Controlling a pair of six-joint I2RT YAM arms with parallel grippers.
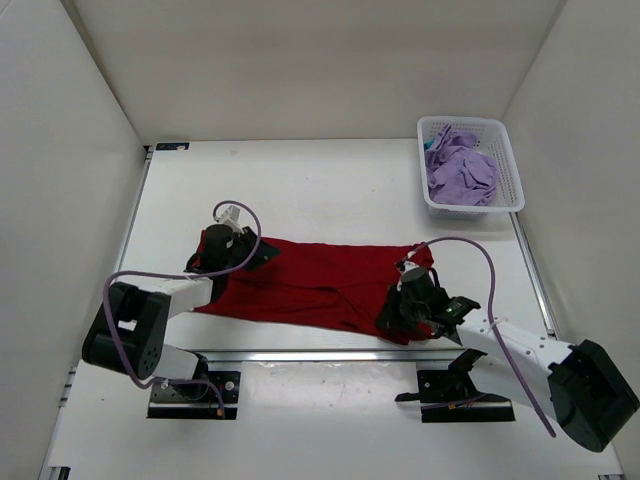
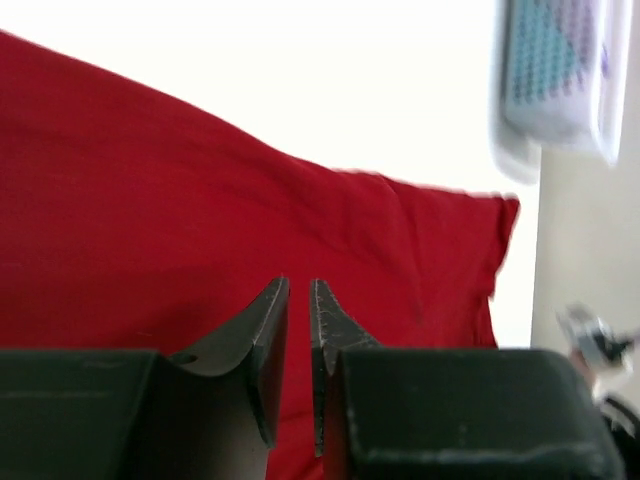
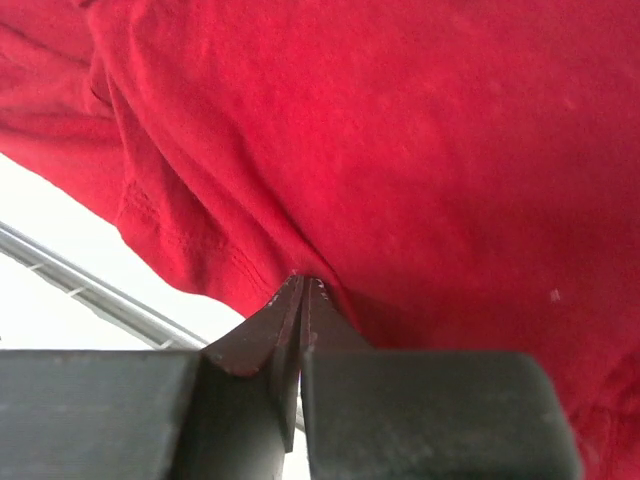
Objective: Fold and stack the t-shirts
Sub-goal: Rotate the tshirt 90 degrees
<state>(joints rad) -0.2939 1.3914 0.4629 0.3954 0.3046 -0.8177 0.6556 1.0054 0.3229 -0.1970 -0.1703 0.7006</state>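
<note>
One red shirt (image 1: 320,285) lies spread on the tabletop (image 1: 330,190), near-left of the one basket (image 1: 510,170); one purple shirt (image 1: 462,172) sits inside it. My right end effector (image 3: 303,280) pinches the red shirt's basket-side end. My left end effector (image 2: 298,285) stands narrow over the far end; I cannot tell if it grips.

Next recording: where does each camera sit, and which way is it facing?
Top external: above and behind, looking down on the table; left arm and right arm flank the red t-shirt.
Left wrist: faces along the left pincer across the shirt toward the basket; its fingers show.
Right wrist: faces along the right pincer, shut on the shirt; its fingers show.
Shared: all three see the red t-shirt.
</note>
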